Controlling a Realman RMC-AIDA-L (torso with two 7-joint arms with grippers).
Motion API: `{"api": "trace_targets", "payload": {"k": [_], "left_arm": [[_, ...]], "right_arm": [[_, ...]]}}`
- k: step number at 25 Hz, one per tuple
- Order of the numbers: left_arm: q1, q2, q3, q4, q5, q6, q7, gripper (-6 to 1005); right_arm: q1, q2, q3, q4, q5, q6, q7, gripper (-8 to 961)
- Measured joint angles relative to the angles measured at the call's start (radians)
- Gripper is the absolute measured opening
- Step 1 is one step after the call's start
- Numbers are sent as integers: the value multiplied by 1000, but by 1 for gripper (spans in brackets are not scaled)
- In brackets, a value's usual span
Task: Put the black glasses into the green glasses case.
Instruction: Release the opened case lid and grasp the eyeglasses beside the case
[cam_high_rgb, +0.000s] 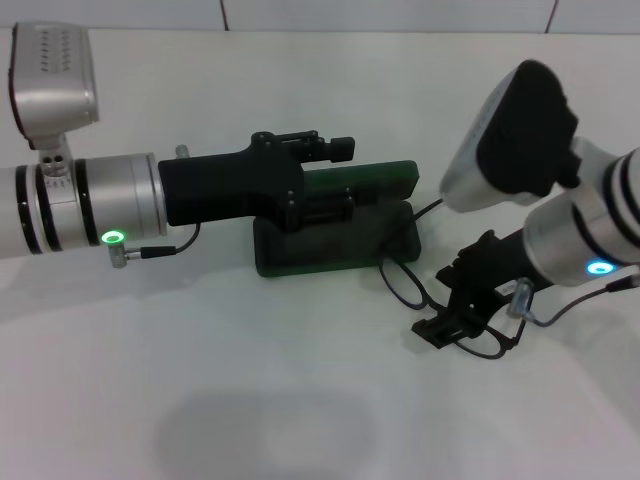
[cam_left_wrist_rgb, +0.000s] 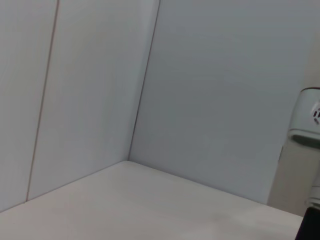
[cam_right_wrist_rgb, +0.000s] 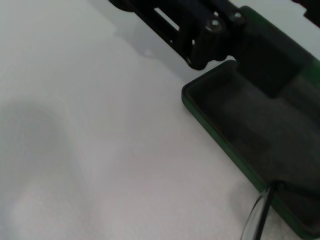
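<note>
The green glasses case lies open at the table's middle, its lid raised behind the dark-lined base. My left gripper reaches in from the left and is part open at the lid. My right gripper is open just above the black glasses, which lie on the table just right of the case, with one lens near the case's right end. In the right wrist view the open case shows its lining, with a lens rim of the glasses at its near edge and the left gripper on the lid.
White table all round, with white wall panels at the back. Thin cables hang under both wrists. Part of the right arm shows in the left wrist view.
</note>
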Motion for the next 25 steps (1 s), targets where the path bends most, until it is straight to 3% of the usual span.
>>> {"api": "trace_targets", "payload": {"k": [4, 19, 25], "left_arm": [[-1, -1, 1, 1, 1, 0, 3, 655], [-9, 3, -2, 0, -1, 0, 10, 654], [-10, 2, -4, 2, -6, -1, 10, 654]], "right_arm": [[23, 0, -33, 35, -7, 36, 17, 719], [49, 0, -60, 83, -10, 60, 26, 393], [57, 0, -60, 99, -10, 61, 26, 374]]}}
